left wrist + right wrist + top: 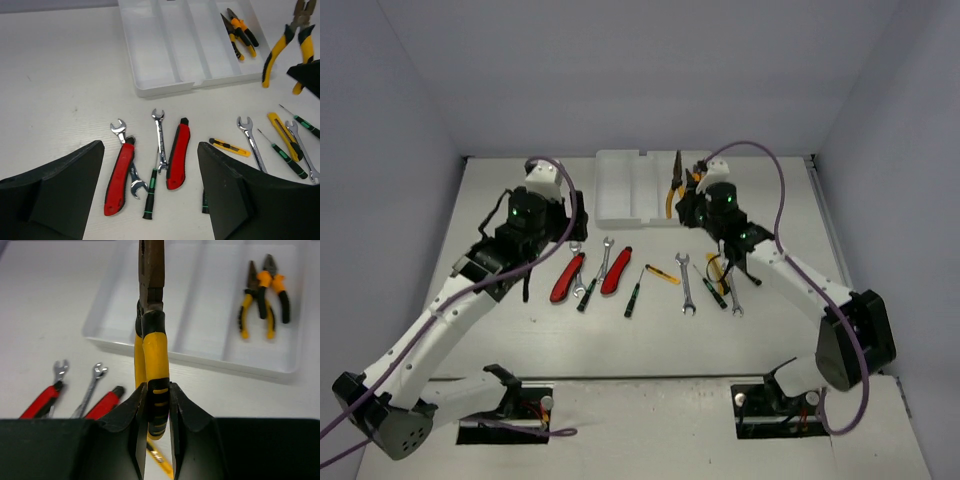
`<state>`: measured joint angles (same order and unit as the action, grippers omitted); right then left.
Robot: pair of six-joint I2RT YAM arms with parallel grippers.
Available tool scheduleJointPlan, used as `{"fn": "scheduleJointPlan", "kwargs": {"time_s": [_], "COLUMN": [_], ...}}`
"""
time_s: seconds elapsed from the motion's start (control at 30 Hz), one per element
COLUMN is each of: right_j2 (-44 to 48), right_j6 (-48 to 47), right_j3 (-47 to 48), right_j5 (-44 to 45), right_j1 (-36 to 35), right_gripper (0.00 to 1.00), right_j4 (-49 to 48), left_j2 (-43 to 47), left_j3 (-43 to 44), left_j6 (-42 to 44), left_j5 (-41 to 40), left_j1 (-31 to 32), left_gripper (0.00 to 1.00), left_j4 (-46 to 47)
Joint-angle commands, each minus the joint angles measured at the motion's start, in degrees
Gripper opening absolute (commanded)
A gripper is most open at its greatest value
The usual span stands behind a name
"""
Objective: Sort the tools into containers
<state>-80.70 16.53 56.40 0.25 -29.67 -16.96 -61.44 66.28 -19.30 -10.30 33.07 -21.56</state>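
Tightly clamped, pliers (pixel 152 340) inside right pincer (pixel 155 400)

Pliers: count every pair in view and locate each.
3. Two pairs lie together in the tray's rightmost compartment; the third pair is held in the right gripper, near the tray. Others may be hidden.

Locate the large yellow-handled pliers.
Right wrist view: pliers clamped in the right gripper, nose toward the tray; top view puts them at the tray's right end.

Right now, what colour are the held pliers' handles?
Yellow and black; the pliers show best in the right wrist view.
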Motion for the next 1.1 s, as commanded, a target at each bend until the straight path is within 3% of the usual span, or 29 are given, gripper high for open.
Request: {"fn": "scheduleJointPlan", "kwargs": {"time_s": [0.0,0.23,0.4,0.77,0.83,0.87,0.9,0.97,1.07], "right_j2": [-5.08,-18.52,-26.63,-37.74,-38.69,-39.02,-39.16,-38.44,-35.94], "right_j6": [-3.80,-4.98,-5.87,-7.21,-7.11,-6.94,-6.87,-7.16,-8.65], "right_j3": [7.47,15.28,22.64,31.49,32.22,32.47,32.62,32.51,32.08], "right_j5": [-6.24,-18.56,-23.36,-25.58,-25.43,-25.13,-25.04,-23.02,-20.29], "right_j1": [8.65,18.38,20.57,21.38,21.77,21.86,21.95,22.11,22.13], "right_gripper": [0.00,0.00,0.00,0.05,0.20,0.32,0.33,0.46,0.53], "right_j4": [-0.69,0.59,2.14,3.42,3.55,3.86,3.89,4.51,6.07], "left_j2": [0.48,3.57,4.90,4.33,4.31,4.31,4.30,4.15,3.39], "left_j3": [4.35,-0.34,-4.96,-4.94,-5.02,-5.03,-5.10,-5.14,-5.19], "left_j6": [2.84,7.44,6.55,7.16,7.19,7.26,7.27,7.47,7.88], "left_j5": [5.92,5.66,9.78,8.45,8.64,8.72,8.72,8.75,9.25], "left_j1": [-7.66,-14.21,-17.51,-17.96,-17.96,-17.96,-17.96,-17.96,-17.96], "left_gripper": [0.73,0.73,0.73,0.73,0.73,0.73,0.73,0.73,0.73], "left_j4": [-7.23,-6.39,-4.09,-5.29,-5.43,-5.43,-5.43,-5.46,-5.63]}}
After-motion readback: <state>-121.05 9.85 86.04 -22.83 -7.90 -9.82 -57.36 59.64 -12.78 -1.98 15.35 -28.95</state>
